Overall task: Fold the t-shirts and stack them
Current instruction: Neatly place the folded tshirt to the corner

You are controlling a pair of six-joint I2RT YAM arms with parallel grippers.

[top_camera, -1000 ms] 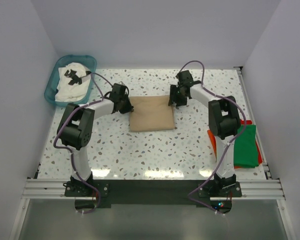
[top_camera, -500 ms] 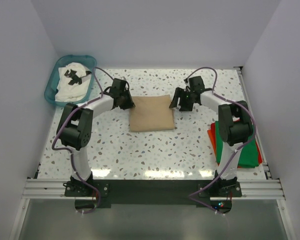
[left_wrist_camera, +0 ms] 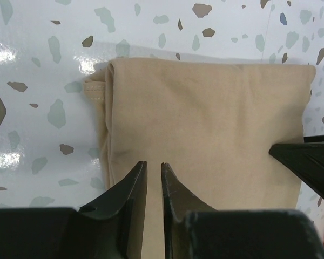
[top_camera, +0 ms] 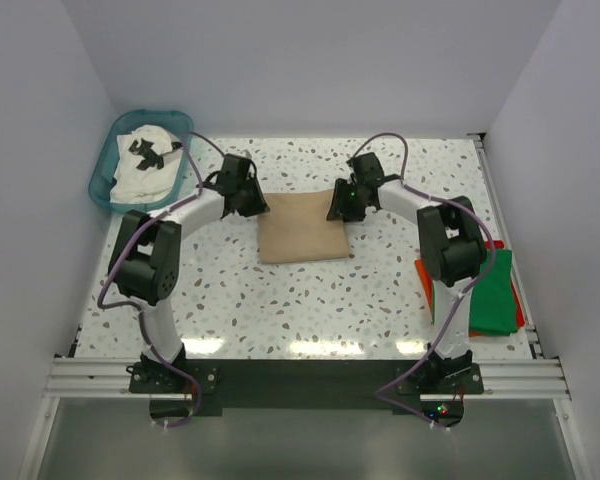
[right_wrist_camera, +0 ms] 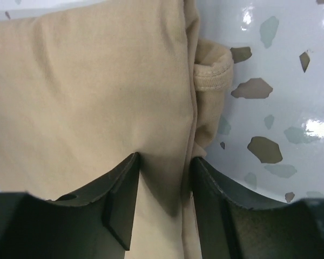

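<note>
Right gripper (right_wrist_camera: pixel 164 159) astride tan t-shirt (right_wrist_camera: pixel 86 81) edge, left gripper (left_wrist_camera: pixel 153 163) at opposite edge

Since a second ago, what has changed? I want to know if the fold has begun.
The right gripper swung out rightward, then came back onto the right edge of the tan t-shirt. The left gripper barely shifted at the left edge. The tan t-shirt, basket and green t-shirt stayed put.

Both arms (top_camera: pixel 160 320) are finished white with black joints; purple cables (top_camera: pixel 104 288) are routed alongside; fingers (left_wrist_camera: pixel 127 194) are black.
</note>
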